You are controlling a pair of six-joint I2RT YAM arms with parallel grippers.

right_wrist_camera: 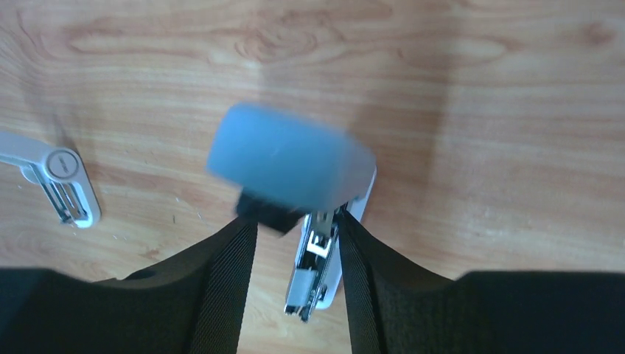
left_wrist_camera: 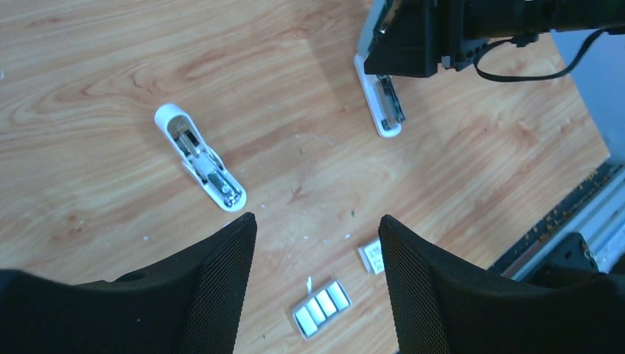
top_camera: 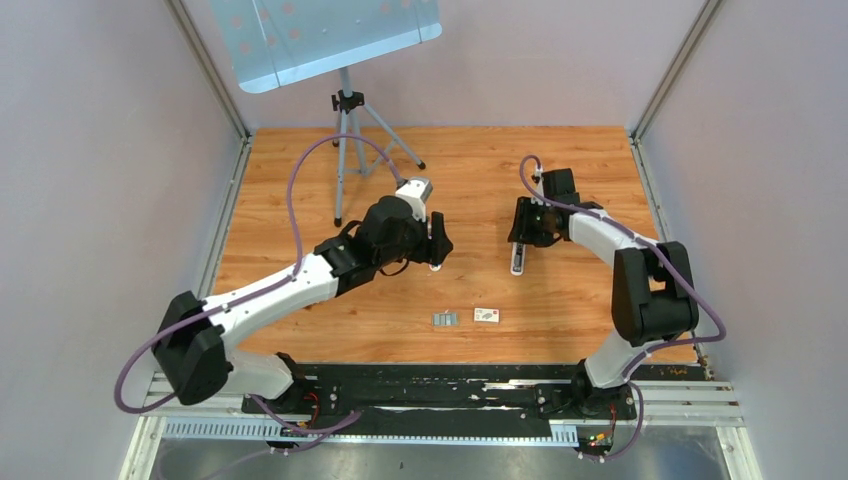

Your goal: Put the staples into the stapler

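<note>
The staples (top_camera: 445, 319) (left_wrist_camera: 321, 307), a small grey ridged block, lie on the wooden table near its front edge. My left gripper (top_camera: 437, 250) (left_wrist_camera: 317, 225) hangs above the table, open and holding nothing, and the staples show low between its fingers. The white stapler (top_camera: 517, 262) (right_wrist_camera: 315, 273) lies on the table with its metal magazine exposed and its blue cover (right_wrist_camera: 287, 166) raised and blurred. My right gripper (top_camera: 520, 240) (right_wrist_camera: 295, 221) stands over it, open. The right finger is against the stapler's side and the left finger is apart from it.
A small white printed box (top_camera: 487, 315) (left_wrist_camera: 371, 258) lies just right of the staples. Another white stapler-like piece (left_wrist_camera: 199, 156) (right_wrist_camera: 63, 181) lies on the table left of the stapler. A tripod (top_camera: 345, 130) with a panel stands at the back. Black rails (top_camera: 450, 385) run along the near edge.
</note>
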